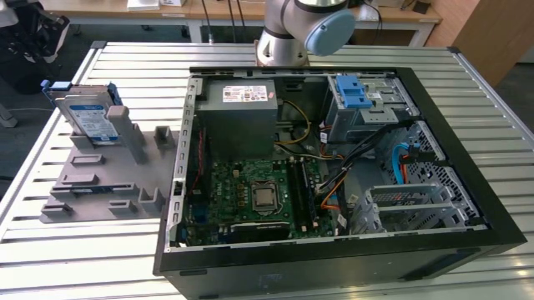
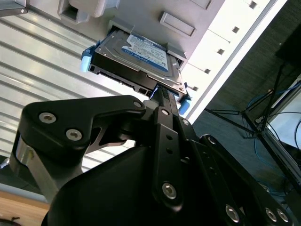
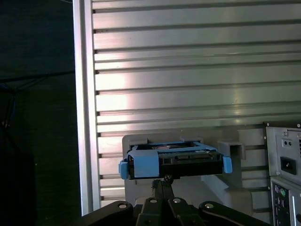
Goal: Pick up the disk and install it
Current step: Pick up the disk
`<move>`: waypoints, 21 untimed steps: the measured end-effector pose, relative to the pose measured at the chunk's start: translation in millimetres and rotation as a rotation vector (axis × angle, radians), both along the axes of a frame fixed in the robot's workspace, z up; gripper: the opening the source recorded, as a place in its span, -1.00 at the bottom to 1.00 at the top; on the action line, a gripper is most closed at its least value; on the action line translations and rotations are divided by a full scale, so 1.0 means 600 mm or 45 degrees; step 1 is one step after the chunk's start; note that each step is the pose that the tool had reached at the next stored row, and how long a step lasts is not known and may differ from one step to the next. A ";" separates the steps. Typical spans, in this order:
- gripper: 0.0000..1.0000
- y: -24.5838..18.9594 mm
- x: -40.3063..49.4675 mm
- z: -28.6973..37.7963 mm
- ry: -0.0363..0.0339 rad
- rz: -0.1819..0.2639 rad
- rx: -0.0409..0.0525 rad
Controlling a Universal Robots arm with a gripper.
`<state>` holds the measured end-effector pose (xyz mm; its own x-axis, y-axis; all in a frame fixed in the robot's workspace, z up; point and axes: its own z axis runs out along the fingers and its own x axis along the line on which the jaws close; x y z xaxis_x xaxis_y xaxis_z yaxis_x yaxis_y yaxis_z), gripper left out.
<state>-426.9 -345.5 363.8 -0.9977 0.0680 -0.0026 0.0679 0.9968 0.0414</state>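
Aluminium slats form the one table (image 1: 84, 250), and on it lies the single open computer case (image 1: 334, 265), black-walled. Just beside the case, on the exterior view's left of it, sits one grey fixture (image 1: 100, 181). The disk (image 1: 90, 119), the only one here, stands upright on edge in that fixture, outside the case and not yet lifted. One tool (image 3: 165, 180) hangs over the disk's upper edge in both wrist views, lined up with it but apart from it, and its fingers look clenched together on nothing. Lowered like that, it would likely strike the edge rather than straddle it, and could tip the disk or wedge it in its slot. The two blue rail ends at the disk's sides might also catch on the fixture's walls during a crooked lift. Inside the case, one blue latch bracket (image 1: 354, 94) stands close to loose cables, which could snag the disk on its way in.
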 end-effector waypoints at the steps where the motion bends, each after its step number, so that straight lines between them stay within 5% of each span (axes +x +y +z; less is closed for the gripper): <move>1: -0.79 0.0000 0.000 0.000 0.0001 0.010 0.000; 21: -0.79 0.0000 0.000 -0.001 -0.0001 0.478 0.000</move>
<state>-426.8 -345.5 363.0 -0.9530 -0.3028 -0.0027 -0.3027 0.9522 0.0413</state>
